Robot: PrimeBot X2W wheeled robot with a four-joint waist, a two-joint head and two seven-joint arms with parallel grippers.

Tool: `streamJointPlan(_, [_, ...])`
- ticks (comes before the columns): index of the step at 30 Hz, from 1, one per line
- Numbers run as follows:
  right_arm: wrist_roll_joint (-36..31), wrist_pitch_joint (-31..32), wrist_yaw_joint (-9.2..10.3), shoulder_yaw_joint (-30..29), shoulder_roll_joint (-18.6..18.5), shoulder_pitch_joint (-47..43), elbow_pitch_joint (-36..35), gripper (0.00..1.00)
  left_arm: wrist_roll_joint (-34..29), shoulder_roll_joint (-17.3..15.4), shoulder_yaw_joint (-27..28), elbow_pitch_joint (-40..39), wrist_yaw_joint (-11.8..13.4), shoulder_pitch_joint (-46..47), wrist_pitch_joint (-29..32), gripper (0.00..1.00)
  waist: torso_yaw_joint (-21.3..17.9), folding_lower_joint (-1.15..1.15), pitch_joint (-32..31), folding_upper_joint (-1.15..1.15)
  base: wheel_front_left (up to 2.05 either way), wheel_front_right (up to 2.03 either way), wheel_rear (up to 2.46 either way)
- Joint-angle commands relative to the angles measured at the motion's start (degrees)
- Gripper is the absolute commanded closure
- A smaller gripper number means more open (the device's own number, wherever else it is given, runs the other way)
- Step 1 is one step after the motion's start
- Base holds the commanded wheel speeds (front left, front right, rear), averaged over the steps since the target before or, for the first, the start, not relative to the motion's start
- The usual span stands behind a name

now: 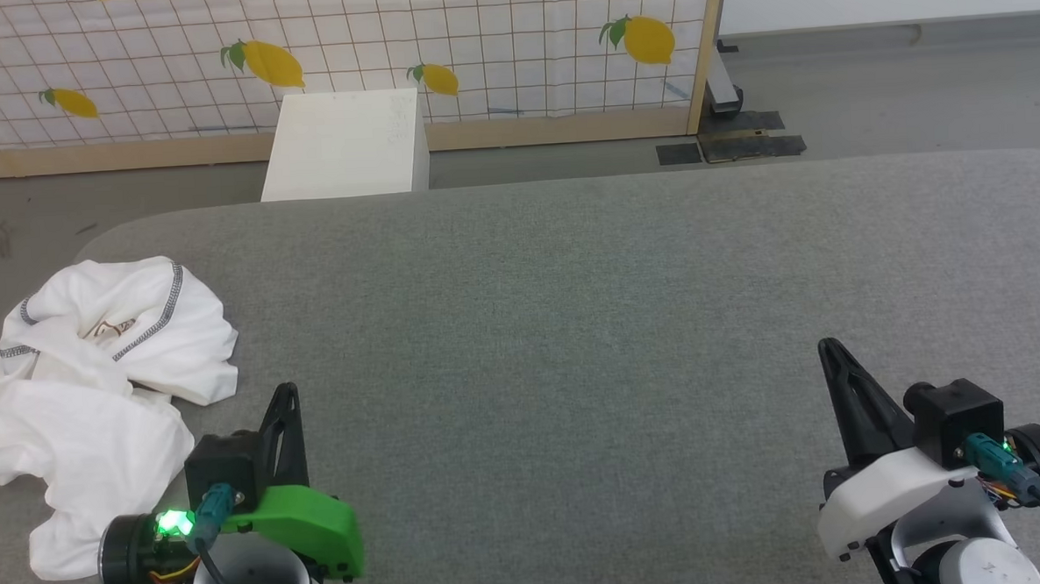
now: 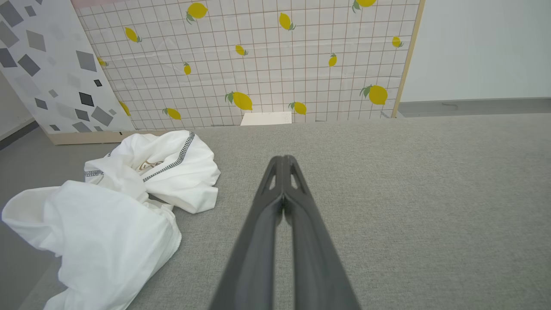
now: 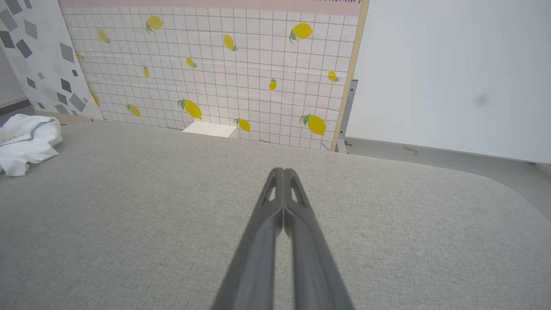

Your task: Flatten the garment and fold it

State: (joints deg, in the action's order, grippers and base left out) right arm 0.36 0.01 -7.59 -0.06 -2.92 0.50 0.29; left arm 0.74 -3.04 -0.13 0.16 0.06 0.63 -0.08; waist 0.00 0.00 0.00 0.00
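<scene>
The left gripper (image 1: 288, 399) is sitting with its jaws pressed together, gripping nothing, and the right gripper (image 1: 835, 362) is doing likewise, well apart at its three o'clock. The garment (image 1: 94, 381) is lying crumpled just beside the left gripper, at its ten o'clock, on the grey table (image 1: 573, 307). A white box (image 1: 347, 146) is standing beyond the table, at twelve o'clock.

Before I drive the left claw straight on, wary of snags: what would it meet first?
Nothing on the grey table, it seems: the left claw points past the garment, lying to its left. Beyond the far edge, the white box looks first; depth is unclear.
</scene>
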Motion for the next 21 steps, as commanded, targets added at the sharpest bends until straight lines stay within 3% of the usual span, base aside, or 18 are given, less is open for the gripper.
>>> streamJointPlan(1, [-0.4, 0.0, 0.10, 0.1, 0.0, -0.5, -0.3, 1.00, -0.7, 0.2, 0.1, -0.2, -0.1, -0.6, 0.1, 1.00, 0.0, 0.00, 0.0, 0.00, 0.00, 0.00, 0.00])
streamJointPlan(21, [-0.4, 0.0, 0.10, 0.1, 0.0, -0.5, -0.3, 1.00, -0.7, 0.2, 0.1, -0.2, -0.1, -0.6, 0.1, 1.00, 0.0, 0.00, 0.0, 0.00, 0.00, 0.00, 0.00])
